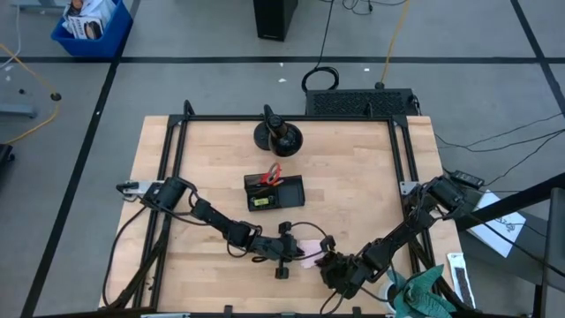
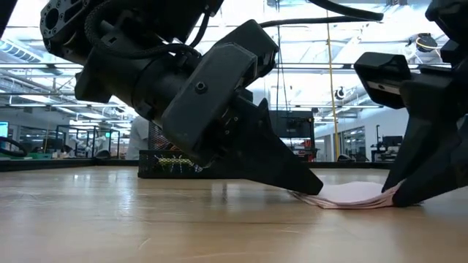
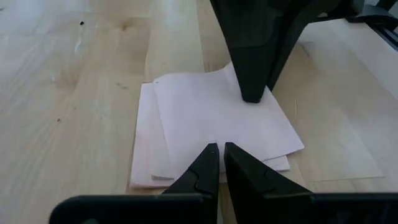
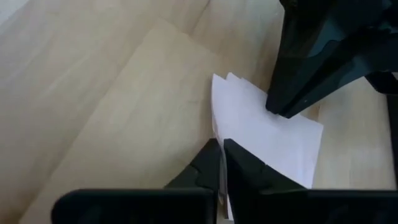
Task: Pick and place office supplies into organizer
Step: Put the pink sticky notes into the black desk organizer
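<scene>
Near the front edge of the pale wooden table (image 1: 353, 190), seen from above, the left gripper (image 1: 298, 251) and the right gripper (image 1: 325, 261) meet over the pink square sticky-note pad (image 1: 310, 253), which they hide only at its edges; much of the pink shows between them. Around the table's middle sits the small black rectangular organizer tray (image 1: 274, 192), its long axis running along the table's width. It holds the red-handled scissors (image 1: 271, 174) at its far side and a tiny yellow item (image 1: 259, 202) in a nearer compartment (other contents are too small to make out). Toward the far edge stands a round black stand base (image 1: 278, 136).

At table height, the left gripper fills most of the picture, its tip down on one edge of the pad (image 2: 351, 195); the right gripper (image 2: 409, 191) touches the opposite edge. The tray (image 2: 175, 164) shows only partly behind the left arm.

From the left wrist, that gripper's fingers (image 3: 200, 169) are together at the pad's near edge, with the pad's (image 3: 211, 124) loose sheets fanned and askew; the other arm's dark tip presses on its far side.

From the right wrist, its fingers (image 4: 208, 165) are likewise closed together at the pad's (image 4: 261, 127) edge, the edge of the sheets pinched between them.
</scene>
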`<state>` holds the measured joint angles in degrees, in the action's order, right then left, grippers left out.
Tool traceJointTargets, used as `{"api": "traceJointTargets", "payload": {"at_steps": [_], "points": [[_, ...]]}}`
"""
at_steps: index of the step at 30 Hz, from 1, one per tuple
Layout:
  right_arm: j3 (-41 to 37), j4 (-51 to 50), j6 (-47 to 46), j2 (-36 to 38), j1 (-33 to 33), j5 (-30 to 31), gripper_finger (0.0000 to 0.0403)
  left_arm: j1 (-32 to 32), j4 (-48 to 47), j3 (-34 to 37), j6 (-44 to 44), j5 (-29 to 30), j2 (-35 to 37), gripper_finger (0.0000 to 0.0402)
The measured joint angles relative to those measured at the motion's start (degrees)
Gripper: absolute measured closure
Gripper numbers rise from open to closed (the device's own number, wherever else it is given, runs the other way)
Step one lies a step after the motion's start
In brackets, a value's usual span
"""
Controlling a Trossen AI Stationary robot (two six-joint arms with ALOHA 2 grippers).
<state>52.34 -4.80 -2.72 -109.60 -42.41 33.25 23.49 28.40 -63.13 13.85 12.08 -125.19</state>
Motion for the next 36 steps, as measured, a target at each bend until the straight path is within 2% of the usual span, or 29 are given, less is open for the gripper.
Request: {"api": "traceJointTargets", "payload": {"at_steps": [5,9,11,17,21,23,27,36], "points": [[0.22,-0.19,1.81,-0.02,-0.07,3.1,0.0398,0.27,1.85,0.13,-3.54,0.17,0.93,0.0366],[2.21,-1.5,3.75,0.26,-0.53,6.69,0.0397,1.74,0.09,0.03,-6.23,0.39,5.09,0.0366],[3.88,-3.59,4.97,0.38,-0.82,8.22,0.0399,2.67,-1.87,-0.11,-7.07,1.95,7.36,0.0366],[10.09,-13.13,7.84,0.07,-1.21,13.68,0.04,6.5,-14.51,-0.07,-8.42,11.89,14.92,0.0366],[13.38,-14.45,10.42,0.2,-1.38,16.42,0.0401,8.59,-19.96,-0.07,-7.15,16.97,16.48,0.0366],[14.52,-14.27,11.86,0.2,-1.36,17.71,0.0401,9.15,-20.53,-0.07,-7.09,18.1,16.6,0.0366],[15.76,-13.61,14.69,0.31,-1.09,25.34,0.0402,9.76,-21.98,-0.07,-7.06,18.11,16.72,0.0366],[16.29,-13.13,18.41,0.35,7.06,26.62,0.0402,11.22,-23.66,-0.11,-7.88,19.59,18.15,0.0366]]}}
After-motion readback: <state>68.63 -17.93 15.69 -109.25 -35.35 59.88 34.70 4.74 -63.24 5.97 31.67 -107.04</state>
